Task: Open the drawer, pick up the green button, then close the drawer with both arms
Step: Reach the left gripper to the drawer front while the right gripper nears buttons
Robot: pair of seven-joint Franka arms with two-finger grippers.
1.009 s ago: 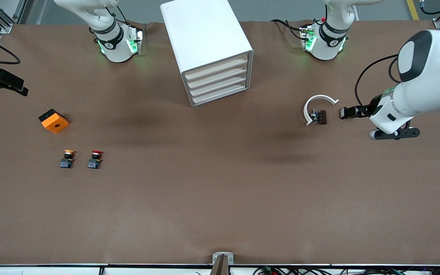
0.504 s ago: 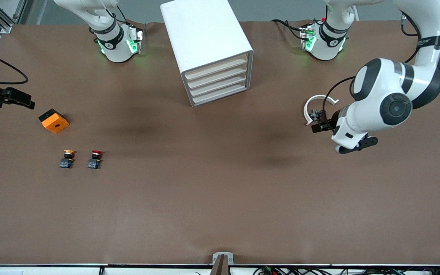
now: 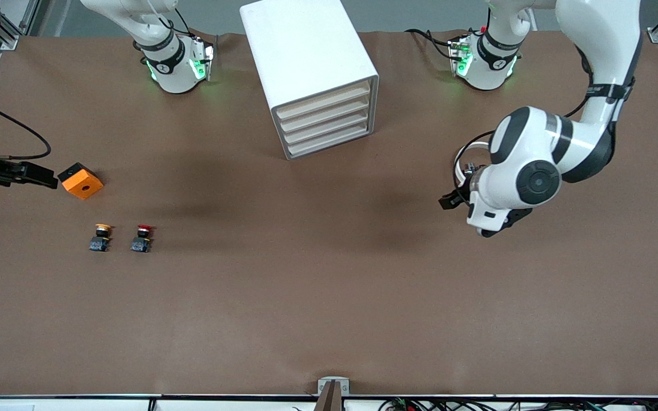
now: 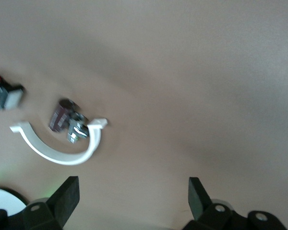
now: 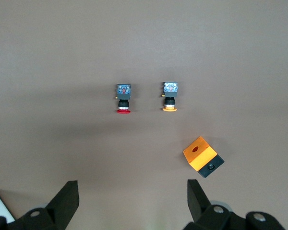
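The white cabinet (image 3: 306,57) stands between the two arm bases, and all four cream drawer fronts are pushed in, the lower two (image 3: 329,137) included. The button with the green cap is hidden. My left gripper (image 3: 448,201) hangs open and empty over bare table beside a white C-shaped clip (image 3: 461,162). In the left wrist view the open left gripper (image 4: 133,196) has that clip (image 4: 62,152) ahead of it. My right gripper (image 3: 46,178) is open and empty beside the orange box (image 3: 80,181). The right wrist view shows the right gripper (image 5: 132,196) over bare table.
A red-capped button (image 3: 142,237) (image 5: 123,98) and a yellow-orange-capped one (image 3: 100,237) (image 5: 170,96) lie nearer the front camera than the orange box (image 5: 203,155). A small brown and metal part (image 4: 67,122) sits inside the white clip.
The left arm swung in from the table's end, across the white clip, toward the middle. The right gripper moved in beside the orange box. Both stayed open.
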